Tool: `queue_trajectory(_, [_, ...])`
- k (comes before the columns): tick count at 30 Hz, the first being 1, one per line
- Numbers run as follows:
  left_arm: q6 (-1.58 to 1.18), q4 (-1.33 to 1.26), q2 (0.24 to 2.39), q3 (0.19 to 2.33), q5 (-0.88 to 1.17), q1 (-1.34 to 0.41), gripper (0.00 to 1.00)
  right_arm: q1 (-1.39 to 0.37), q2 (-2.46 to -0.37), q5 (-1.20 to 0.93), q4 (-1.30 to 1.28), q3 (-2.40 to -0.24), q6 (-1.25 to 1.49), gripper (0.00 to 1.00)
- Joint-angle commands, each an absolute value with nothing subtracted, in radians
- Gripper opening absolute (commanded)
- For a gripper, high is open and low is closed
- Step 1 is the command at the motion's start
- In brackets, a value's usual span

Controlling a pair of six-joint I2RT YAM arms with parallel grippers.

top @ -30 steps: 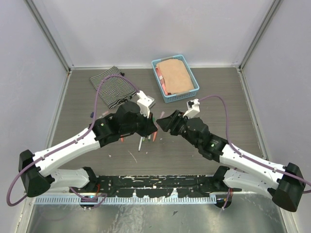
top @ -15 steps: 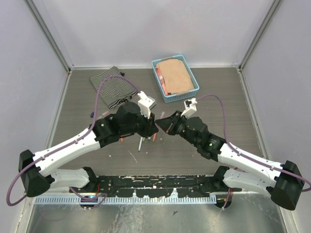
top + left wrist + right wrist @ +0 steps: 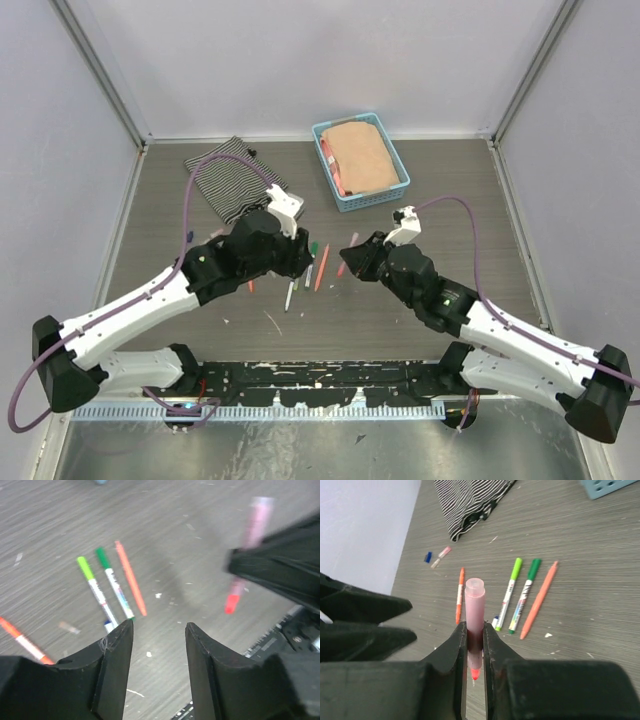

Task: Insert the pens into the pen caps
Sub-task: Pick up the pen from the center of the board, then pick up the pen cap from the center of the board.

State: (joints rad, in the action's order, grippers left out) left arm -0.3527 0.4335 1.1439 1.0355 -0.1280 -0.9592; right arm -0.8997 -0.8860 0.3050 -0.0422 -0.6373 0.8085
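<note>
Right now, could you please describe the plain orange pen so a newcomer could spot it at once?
From the blue basket at the back of the table, come forward to three pens lying side by side. It is the rightmost pen: orange end to end, while its two neighbours are white with green caps.

Background bits on my table (image 3: 150,220).
I see a striped cloth (image 3: 232,178) at far left, blue basket (image 3: 375,197) near its right, tan towel (image 3: 358,152) inside.
</note>
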Motion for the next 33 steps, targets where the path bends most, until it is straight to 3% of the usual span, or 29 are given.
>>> queue_trajectory(1, [-0.35, 0.529, 1.186, 1.07, -0.256, -0.862, 0.54, -0.904, -0.815, 0.424, -0.142, -0.692, 0.753, 0.0])
queue_trajectory(12, [-0.363, 0.696, 1.438, 1.195, -0.347, -0.449, 0.64, -0.904, -0.768, 0.416, -0.229, -0.704, 0.72, 0.0])
queue_trajectory(26, [-0.175, 0.727, 1.745, 1.335, -0.337, -0.223, 0.68, -0.903, -0.775, 0.329, -0.337, -0.773, 0.653, 0.0])
queue_trajectory(33, [-0.07, 0.713, 1.829, 1.4, -0.178, -0.139, 0.68, -0.904, -0.801, 0.314, -0.345, -0.776, 0.683, 0.0])
